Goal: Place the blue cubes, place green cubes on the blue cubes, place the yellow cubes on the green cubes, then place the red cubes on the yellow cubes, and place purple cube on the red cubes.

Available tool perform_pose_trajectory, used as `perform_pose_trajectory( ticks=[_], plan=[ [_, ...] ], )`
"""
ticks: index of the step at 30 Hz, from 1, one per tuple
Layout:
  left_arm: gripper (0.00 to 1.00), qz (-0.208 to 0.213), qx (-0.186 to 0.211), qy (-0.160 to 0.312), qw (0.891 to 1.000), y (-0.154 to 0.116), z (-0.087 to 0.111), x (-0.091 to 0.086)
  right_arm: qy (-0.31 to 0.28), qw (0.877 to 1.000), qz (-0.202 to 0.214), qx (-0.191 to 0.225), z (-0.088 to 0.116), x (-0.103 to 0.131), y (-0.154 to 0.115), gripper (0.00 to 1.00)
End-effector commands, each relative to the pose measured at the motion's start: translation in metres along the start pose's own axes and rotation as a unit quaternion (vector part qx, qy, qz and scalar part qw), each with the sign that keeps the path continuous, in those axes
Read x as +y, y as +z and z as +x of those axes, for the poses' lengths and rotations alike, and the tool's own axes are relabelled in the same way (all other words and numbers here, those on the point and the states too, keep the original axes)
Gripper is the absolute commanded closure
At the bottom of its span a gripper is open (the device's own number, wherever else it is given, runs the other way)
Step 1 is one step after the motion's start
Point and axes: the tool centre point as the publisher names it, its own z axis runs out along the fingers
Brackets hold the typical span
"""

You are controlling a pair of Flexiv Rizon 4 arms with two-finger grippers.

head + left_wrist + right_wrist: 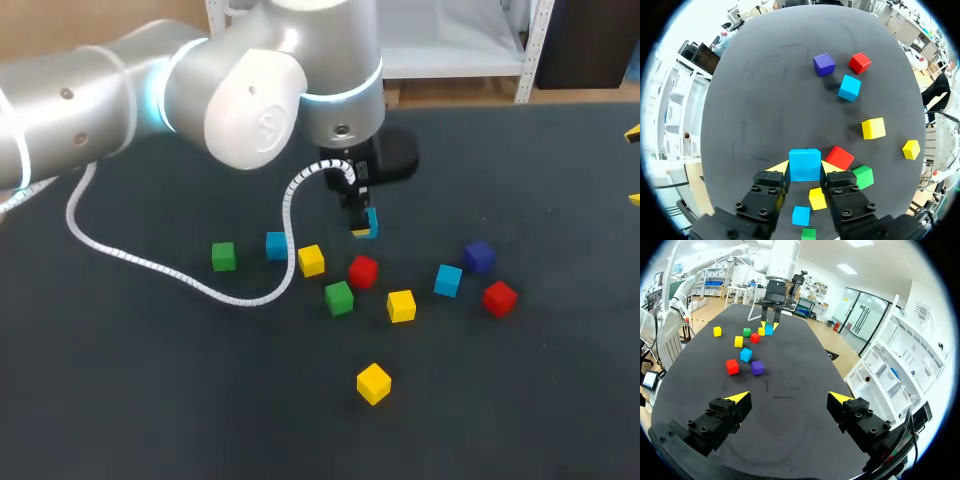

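My left gripper (362,226) is shut on a blue cube (369,222), which it holds well above the table behind the cluster; the same cube (805,164) sits between both fingers in the left wrist view. On the table lie two more blue cubes (277,245) (448,280), green cubes (222,256) (339,297), yellow cubes (311,260) (401,305) (373,383), red cubes (363,271) (499,297) and a purple cube (479,257). My right gripper (790,398) stands open and empty far to the right of them, its yellow tips just showing at the head view's right edge.
The cubes lie loosely spread across the middle of the black table (150,400). A white coiled cable (180,278) from my left arm hangs in a loop over the table's left part. Bare cloth stretches between my right gripper and the nearest cubes.
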Motion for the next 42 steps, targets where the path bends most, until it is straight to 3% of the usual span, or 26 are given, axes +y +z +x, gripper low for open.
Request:
perform_pose_trajectory(
  ticks=[1, 26, 42],
  plan=[
    [1.0, 0.002, -0.002, 0.002, 1.0, 0.007, 0.001, 0.004, 0.0, 1.0, 0.001, 0.0, 0.0, 0.001, 0.0, 0.0],
    [1.0, 0.037, -0.002, 0.011, 0.999, 0.04, -0.002, -0.007, 0.0, 1.0, 0.001, 0.0, 0.0, 0.001, 0.0, 0.0],
    [1.0, 0.061, -0.006, -0.025, 0.998, 0.029, 0.008, -0.048, 0.0, 1.0, 0.001, 0.0, 0.0, 0.001, 0.0, 0.0]
  ],
)
